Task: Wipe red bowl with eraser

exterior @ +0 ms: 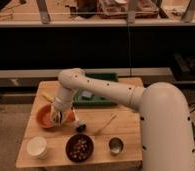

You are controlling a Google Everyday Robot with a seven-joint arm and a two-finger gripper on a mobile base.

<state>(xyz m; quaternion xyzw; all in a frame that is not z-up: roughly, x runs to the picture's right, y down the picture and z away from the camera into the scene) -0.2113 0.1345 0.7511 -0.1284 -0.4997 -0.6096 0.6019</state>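
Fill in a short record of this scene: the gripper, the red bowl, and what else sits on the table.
gripper: down at the red bowl's right side
red bowl: left of table, behind white cup
eraser: cannot tell
white cup: front left corner
nut bowl: front, right of white cup
metal cup: front, right of nut bowl
green tray: back of table, partly behind arm

Pale matt wood table [127, 131]; smooth, glossy white plastic arm [161, 111], its gripper [56, 116] at the smooth red bowl [42, 118], nine o'clock; shiny metal cup [115, 145], five o'clock.
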